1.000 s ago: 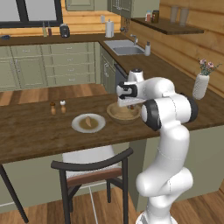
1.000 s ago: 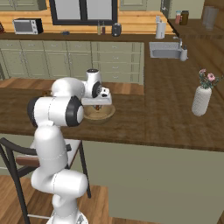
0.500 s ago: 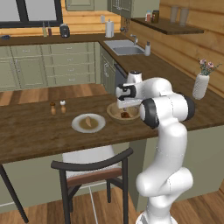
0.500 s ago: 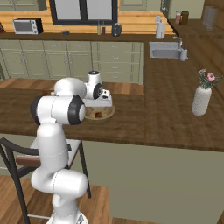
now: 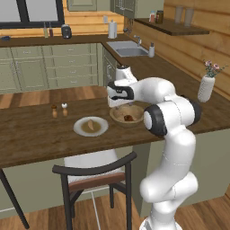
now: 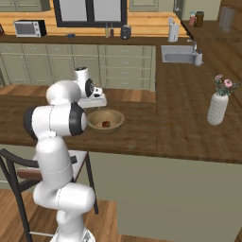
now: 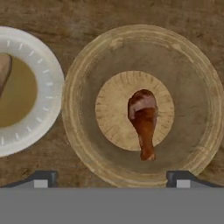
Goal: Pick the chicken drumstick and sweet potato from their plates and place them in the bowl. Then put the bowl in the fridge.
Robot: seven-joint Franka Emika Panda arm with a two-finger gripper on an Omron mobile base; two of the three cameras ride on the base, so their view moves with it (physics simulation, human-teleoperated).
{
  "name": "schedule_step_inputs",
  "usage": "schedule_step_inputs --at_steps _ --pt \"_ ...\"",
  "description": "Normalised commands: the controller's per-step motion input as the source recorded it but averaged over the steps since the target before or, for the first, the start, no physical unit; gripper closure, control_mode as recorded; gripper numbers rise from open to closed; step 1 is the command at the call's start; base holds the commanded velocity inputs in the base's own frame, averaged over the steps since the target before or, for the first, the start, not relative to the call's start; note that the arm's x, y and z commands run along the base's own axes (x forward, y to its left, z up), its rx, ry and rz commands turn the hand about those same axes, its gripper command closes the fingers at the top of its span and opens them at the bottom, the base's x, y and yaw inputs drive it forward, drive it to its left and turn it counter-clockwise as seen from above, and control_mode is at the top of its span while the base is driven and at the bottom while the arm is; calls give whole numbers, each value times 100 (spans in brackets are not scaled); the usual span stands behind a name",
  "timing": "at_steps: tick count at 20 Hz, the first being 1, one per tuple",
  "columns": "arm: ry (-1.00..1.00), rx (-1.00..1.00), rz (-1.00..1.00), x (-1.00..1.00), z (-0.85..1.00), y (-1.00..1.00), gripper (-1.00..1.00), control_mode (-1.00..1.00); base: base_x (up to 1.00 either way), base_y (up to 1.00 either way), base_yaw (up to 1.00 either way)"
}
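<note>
Beside the bowl (image 7: 87,144), a plate (image 7: 46,78); overhead, spread end effector (image 7: 111,178), nothing pinched.

Bowl (image 7: 87,144) on counter (image 5: 27,134), drumstick (image 7: 143,120) lying in its centre, thick end at 12 o'clock, thin end at 6 in hand view. Plate (image 7: 48,78) just beside bowl at 9 o'clock, not touching; sweet potato (image 5: 91,124) on that plate. Left base view: two shakers (image 5: 59,110) on counter at 10 o'clock from plate, near. Vase (image 6: 217,108) on counter well apart from bowl, at 3 o'clock in right base view. Chair (image 5: 96,173) below counter edge, before plate
</note>
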Motion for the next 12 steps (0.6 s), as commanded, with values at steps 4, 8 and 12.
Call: schedule_step_inputs --at_steps 4,8,12 --pt "0 0 0 -31 15 100 -100 -100 0 0 0" --pt "2 -7 -1 -42 -1 100 -100 -100 0 0 0" --pt "-34 2 0 -93 -35 57 -100 -100 0 0 0"
